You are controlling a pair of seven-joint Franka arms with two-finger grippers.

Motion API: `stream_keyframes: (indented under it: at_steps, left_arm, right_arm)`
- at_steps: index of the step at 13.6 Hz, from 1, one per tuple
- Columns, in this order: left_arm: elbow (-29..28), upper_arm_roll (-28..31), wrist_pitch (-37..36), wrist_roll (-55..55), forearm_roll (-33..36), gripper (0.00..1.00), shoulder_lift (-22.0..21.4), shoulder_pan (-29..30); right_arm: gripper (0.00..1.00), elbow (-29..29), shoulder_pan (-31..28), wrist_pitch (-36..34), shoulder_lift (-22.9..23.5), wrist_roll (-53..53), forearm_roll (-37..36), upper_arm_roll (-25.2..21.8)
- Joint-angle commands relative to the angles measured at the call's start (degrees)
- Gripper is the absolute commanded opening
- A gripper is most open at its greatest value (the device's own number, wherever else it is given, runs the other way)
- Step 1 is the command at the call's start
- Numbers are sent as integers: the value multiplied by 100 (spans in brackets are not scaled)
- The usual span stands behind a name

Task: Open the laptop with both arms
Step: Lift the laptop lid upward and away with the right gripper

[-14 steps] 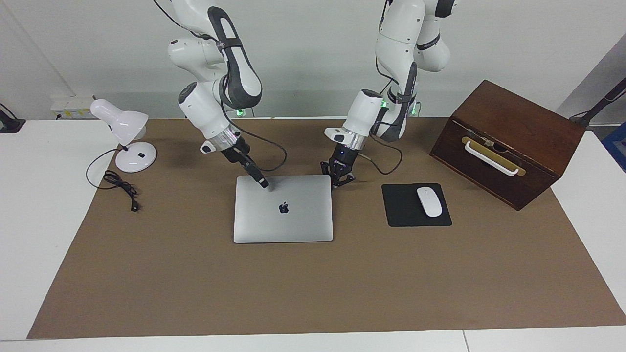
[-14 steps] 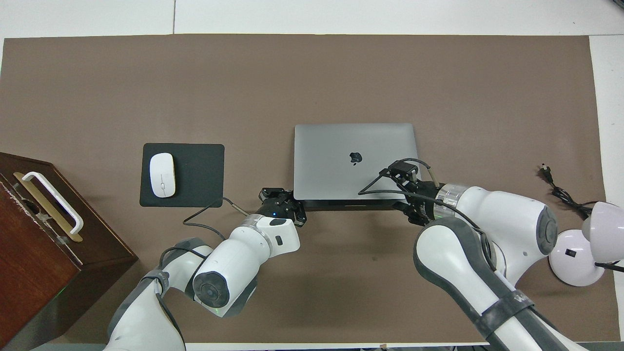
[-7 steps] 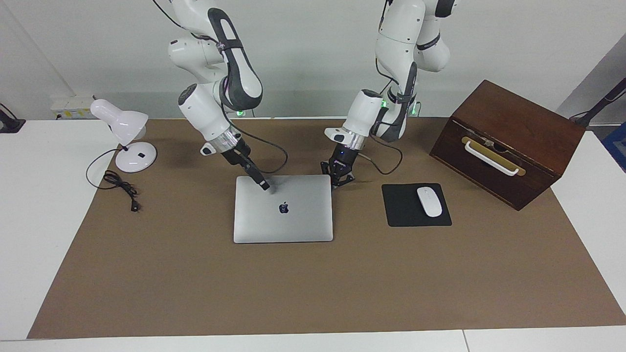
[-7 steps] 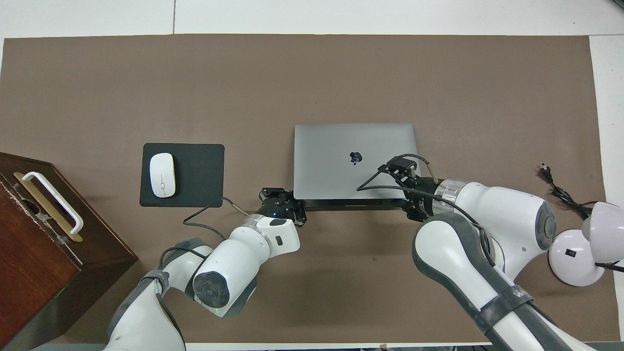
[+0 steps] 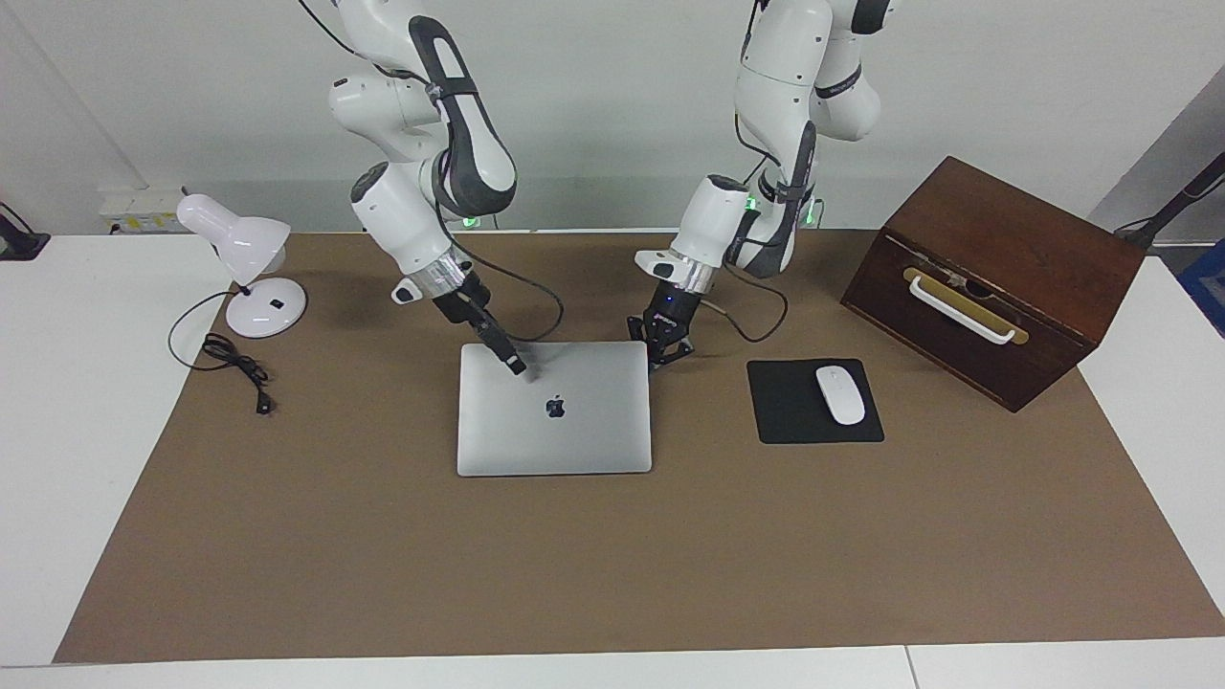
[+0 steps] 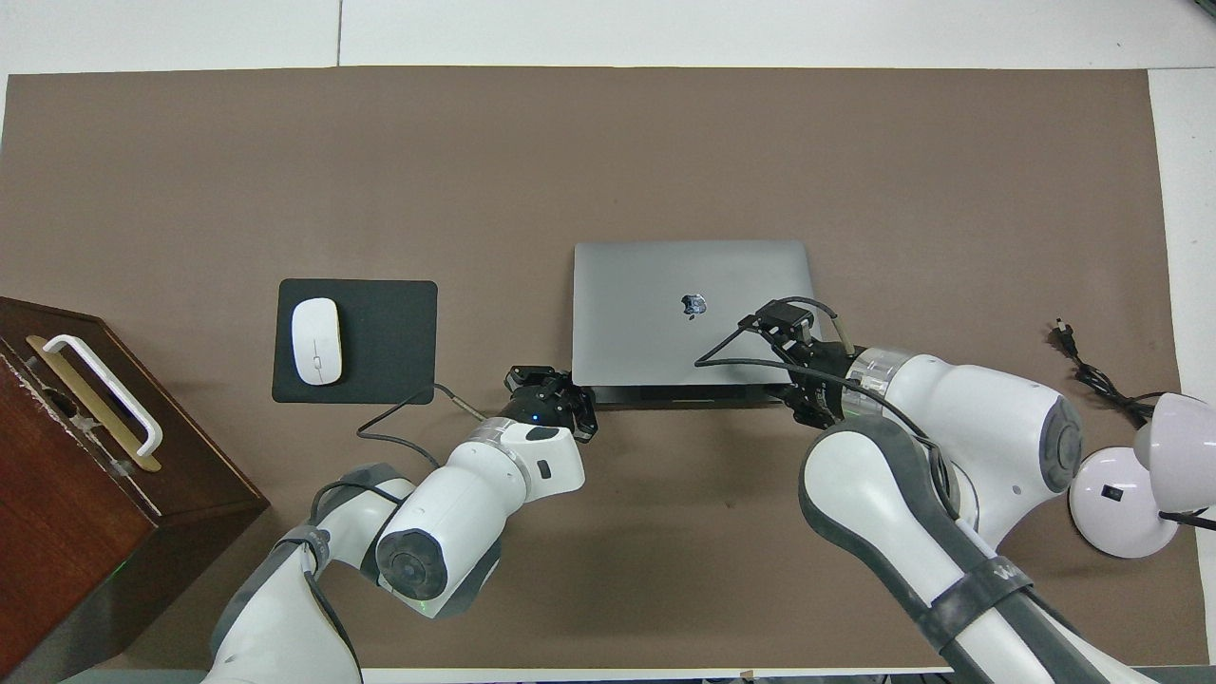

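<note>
The silver-grey laptop [image 5: 574,440] lies slightly open on the brown mat, its lid with the apple logo facing up; it also shows in the overhead view [image 6: 655,275]. My right gripper [image 5: 517,365] is open and rests its tip on the lid, close to the laptop's edge nearest the robots; in the overhead view the right gripper [image 6: 781,321] is over the lid beside the logo. My left gripper [image 5: 662,352] is open, low at the laptop's corner nearest the robots, toward the left arm's end. In the overhead view the left gripper [image 6: 551,388] is just off that corner.
A black mouse pad [image 5: 794,421] with a white mouse [image 5: 840,394] lies beside the laptop toward the left arm's end. A dark wooden box [image 5: 995,277] with a white handle stands past it. A white desk lamp [image 5: 251,268] and its cable [image 5: 234,368] are at the right arm's end.
My right gripper has crept slightly along the lid, away from the robots. The left gripper has not moved. The laptop stays slightly open.
</note>
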Motion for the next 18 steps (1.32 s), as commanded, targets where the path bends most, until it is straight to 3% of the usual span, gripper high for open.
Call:
stream_keyframes:
  at_steps: [1, 9, 18]
  left_arm:
    - [94, 92, 113, 80, 32, 0, 223, -127]
    - [85, 101, 113, 124, 41, 0, 293, -127]
    - [94, 109, 113, 159, 32, 0, 345, -127]
  right_arm:
    - [100, 205, 7, 205, 139, -76, 3, 25]
    - [100, 1110, -2, 188, 499, -102, -32, 16]
    - [100, 1822, -195, 153, 771, -111, -901, -37]
